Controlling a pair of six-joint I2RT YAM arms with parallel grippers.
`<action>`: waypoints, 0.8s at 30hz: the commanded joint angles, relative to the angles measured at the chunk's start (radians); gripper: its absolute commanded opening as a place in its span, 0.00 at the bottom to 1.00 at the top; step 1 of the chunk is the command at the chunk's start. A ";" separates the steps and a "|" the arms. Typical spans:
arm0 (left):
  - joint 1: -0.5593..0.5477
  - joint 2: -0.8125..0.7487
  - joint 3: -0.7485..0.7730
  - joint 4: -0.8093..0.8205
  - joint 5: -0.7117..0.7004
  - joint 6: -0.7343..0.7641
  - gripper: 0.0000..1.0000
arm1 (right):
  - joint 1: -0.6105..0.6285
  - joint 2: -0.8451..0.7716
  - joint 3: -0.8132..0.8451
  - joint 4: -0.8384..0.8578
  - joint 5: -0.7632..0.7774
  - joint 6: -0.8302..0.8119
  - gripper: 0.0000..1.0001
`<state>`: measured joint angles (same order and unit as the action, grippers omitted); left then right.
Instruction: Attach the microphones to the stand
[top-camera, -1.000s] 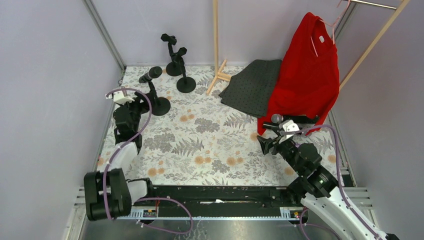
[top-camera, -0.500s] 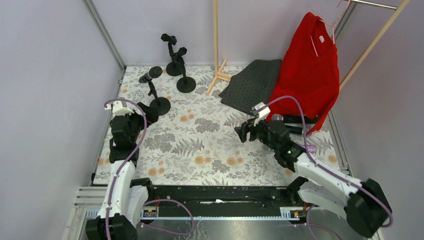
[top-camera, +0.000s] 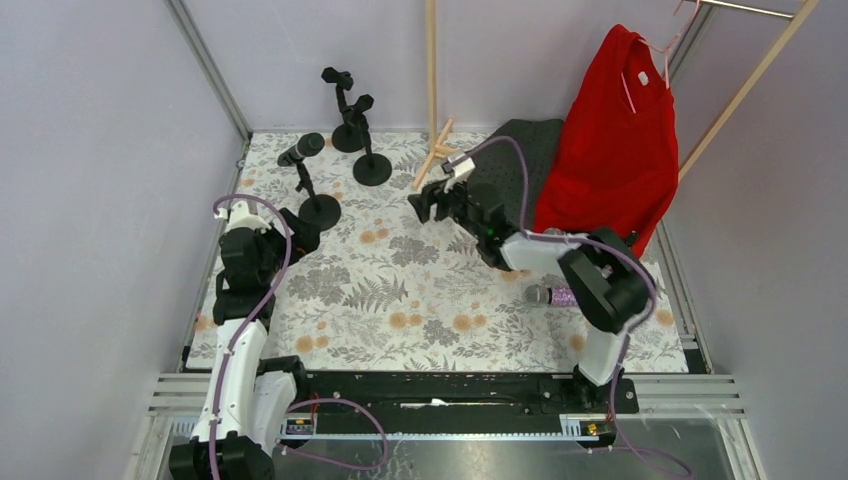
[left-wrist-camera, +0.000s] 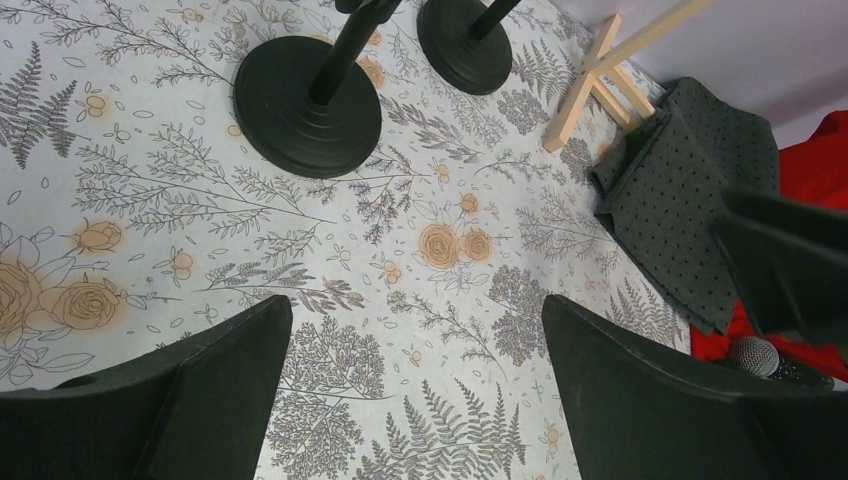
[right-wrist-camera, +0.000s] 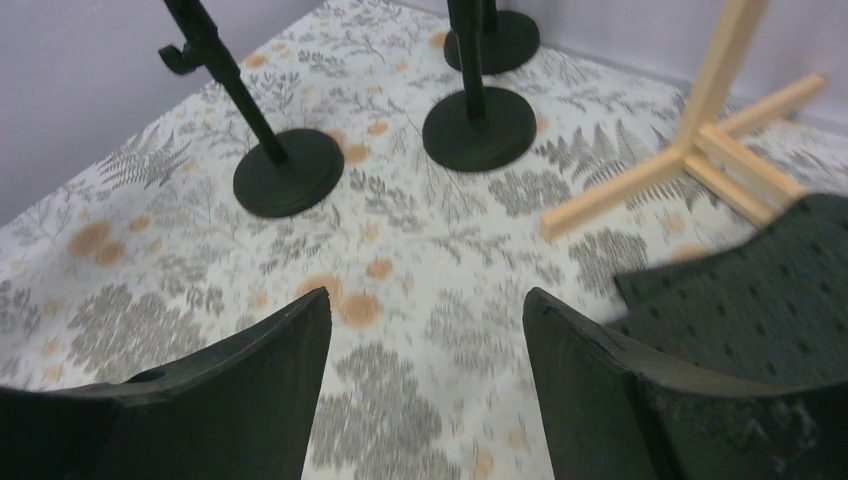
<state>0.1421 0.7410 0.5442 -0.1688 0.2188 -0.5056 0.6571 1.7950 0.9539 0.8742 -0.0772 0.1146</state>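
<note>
Microphone (top-camera: 558, 296): purple, lying on tablecloth (top-camera: 400, 300).
Left gripper (left-wrist-camera: 415, 325): jaws wide, empty, near stand base (left-wrist-camera: 290, 120).
Right gripper (right-wrist-camera: 425, 305): jaws apart, empty.

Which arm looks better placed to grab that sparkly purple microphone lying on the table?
Right, probably. The purple microphone lies on the right side, beside that arm, and the right gripper is open and empty. The left gripper, also open, sits far off by the filled stand.
</note>
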 joint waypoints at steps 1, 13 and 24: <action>-0.002 -0.019 0.044 0.011 0.020 0.015 0.99 | -0.004 0.219 0.237 0.213 -0.053 0.015 0.77; -0.003 -0.007 0.047 0.006 0.025 0.024 0.99 | -0.009 0.779 0.974 0.137 -0.090 0.021 0.76; -0.002 0.000 0.046 0.014 0.042 0.025 0.99 | -0.025 1.107 1.535 -0.104 -0.037 -0.051 0.77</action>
<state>0.1417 0.7414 0.5442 -0.1894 0.2401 -0.4942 0.6495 2.8414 2.3463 0.8265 -0.1474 0.1081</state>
